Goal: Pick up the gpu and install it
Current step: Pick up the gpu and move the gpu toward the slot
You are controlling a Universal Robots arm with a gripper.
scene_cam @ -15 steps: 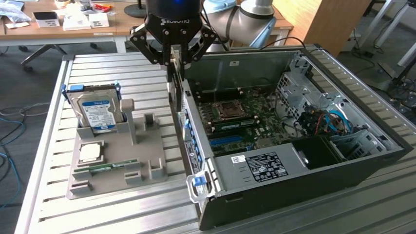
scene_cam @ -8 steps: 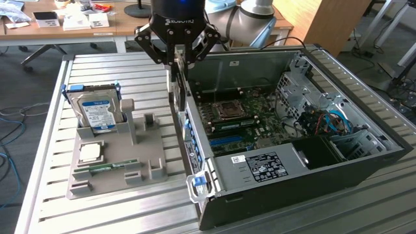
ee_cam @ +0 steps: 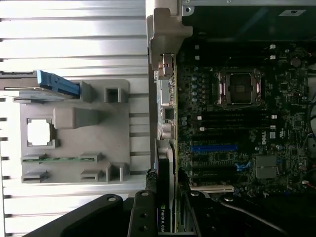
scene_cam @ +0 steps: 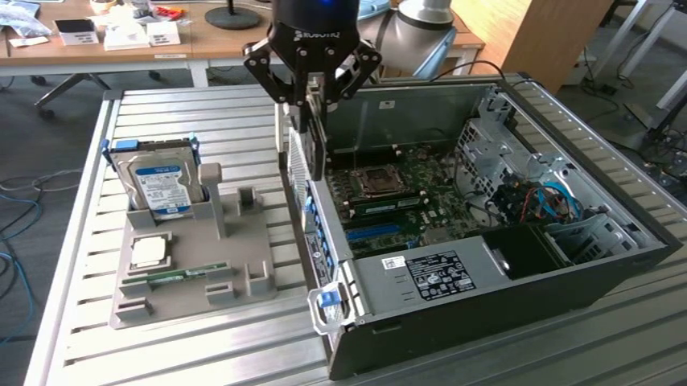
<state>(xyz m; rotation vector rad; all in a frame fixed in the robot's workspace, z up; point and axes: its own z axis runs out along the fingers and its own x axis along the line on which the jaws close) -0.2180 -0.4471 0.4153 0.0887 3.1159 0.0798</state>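
Currently the gpu [scene_cam: 309,133] is in the air, hanging upright from the gripper [scene_cam: 314,92], which is clenched on its upper end. The lower part of the card hangs right at the rear wall [scene_cam: 311,217] of the open PC case [scene_cam: 483,305], on the exterior view's left side of the case. It's not in any slot yet. In the wrist view the card is edge-on, running down along that rear wall, with the motherboard [ee_cam: 247,123] beside it.

The blue slot [ee_cam: 215,147] and the pale slot [ee_cam: 212,188] on the board are both vacant. The CPU socket [scene_cam: 378,181] sits further in.

Outside the case, the grey fixture [scene_cam: 231,265] lies on the slatted table [scene_cam: 193,108], well apart from the card. It carries the hard drive [scene_cam: 161,185], a square chip [scene_cam: 148,252] and the memory stick [scene_cam: 170,277].

Risks as I read it:
- The card is very close to the rear wall, so the bracket or lower edge could catch on the sheet metal and twist in the grip.
- The grip is only on one end, with a long lever below it. Any contact probably swings the card off line.
- If the edge connector is off the slot line, a push could load the board or nearby parts.
- I can't tell from these views whether the bracket lines up with the rear opening.
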